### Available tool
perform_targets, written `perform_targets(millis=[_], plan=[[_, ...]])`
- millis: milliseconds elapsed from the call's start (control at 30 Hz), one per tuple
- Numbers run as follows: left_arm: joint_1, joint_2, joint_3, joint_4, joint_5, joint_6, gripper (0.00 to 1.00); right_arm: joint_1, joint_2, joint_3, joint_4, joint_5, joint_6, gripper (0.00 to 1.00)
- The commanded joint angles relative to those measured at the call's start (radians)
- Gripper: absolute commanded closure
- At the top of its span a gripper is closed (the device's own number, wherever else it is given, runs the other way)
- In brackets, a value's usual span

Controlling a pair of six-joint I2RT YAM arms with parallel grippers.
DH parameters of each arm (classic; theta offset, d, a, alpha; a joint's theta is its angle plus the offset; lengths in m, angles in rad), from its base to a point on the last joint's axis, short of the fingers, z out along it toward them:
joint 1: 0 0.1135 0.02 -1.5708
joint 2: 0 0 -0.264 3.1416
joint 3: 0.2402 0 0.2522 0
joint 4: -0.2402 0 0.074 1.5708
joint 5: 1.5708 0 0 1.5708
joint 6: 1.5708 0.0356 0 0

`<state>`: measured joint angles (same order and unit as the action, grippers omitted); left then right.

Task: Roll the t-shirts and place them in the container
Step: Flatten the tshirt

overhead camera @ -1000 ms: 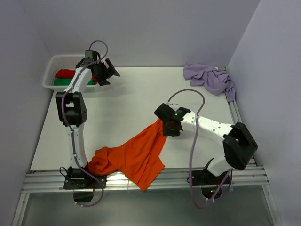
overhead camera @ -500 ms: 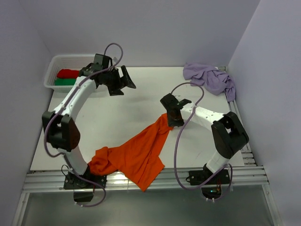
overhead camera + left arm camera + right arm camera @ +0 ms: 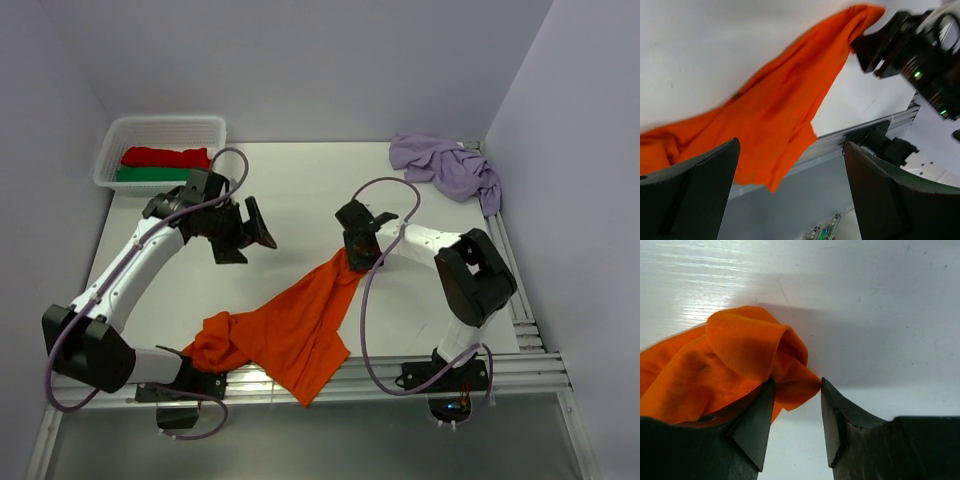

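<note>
The orange t-shirt (image 3: pixel 290 330) lies stretched in a diagonal from the near table edge, which one part overhangs, up to my right gripper (image 3: pixel 355 250). In the right wrist view its bunched corner (image 3: pixel 740 345) rests on the table and reaches in between the tips of the right gripper (image 3: pixel 798 382), whose jaws stand apart with bare table showing between them. The lilac t-shirt (image 3: pixel 445 165) lies crumpled at the far right corner. My left gripper (image 3: pixel 250 228) hovers wide open and empty over the table's left middle. Its wrist view looks past the left gripper (image 3: pixel 790 150) onto the orange t-shirt (image 3: pixel 785 95).
A white basket (image 3: pixel 160 125) stands at the far left corner with a red roll (image 3: pixel 165 157) and a green roll (image 3: pixel 150 174) in it. A metal rail (image 3: pixel 400 375) runs along the near table edge. Walls close in on the left, back and right.
The left arm swung from the basket out to the table's left middle. The right gripper carried the orange corner slightly farther back, and its jaws have parted a little.
</note>
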<state>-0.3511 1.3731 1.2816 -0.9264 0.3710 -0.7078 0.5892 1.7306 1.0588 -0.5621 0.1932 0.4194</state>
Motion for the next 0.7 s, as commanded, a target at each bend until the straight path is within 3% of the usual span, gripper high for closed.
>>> perform_targets(millis=[0, 167, 267, 300, 333, 667], plan=[[-0.029, -0.113, -0.062, -0.035, -0.021, -0.048, 0.09, 0.001, -0.058, -0.005, 0.025, -0.026, -0.016, 0.5], [-0.11, -0.184, -0.133, -0.074, -0.035, -0.094, 0.09, 0.001, -0.049, -0.014, 0.025, -0.028, -0.028, 0.52], [-0.205, -0.213, -0.142, -0.115, -0.069, -0.136, 0.09, 0.0, -0.002, 0.018, 0.016, -0.015, -0.033, 0.79], [-0.248, -0.233, -0.145, -0.121, -0.076, -0.145, 0.09, -0.002, 0.003, 0.021, 0.016, -0.015, -0.031, 0.93], [-0.265, -0.239, -0.156, -0.136, -0.079, -0.154, 0.09, -0.006, -0.005, 0.021, 0.016, -0.023, -0.027, 0.99], [-0.572, -0.307, -0.312, -0.12, -0.201, -0.347, 0.11, -0.158, -0.152, -0.003, 0.027, -0.189, -0.007, 1.0]])
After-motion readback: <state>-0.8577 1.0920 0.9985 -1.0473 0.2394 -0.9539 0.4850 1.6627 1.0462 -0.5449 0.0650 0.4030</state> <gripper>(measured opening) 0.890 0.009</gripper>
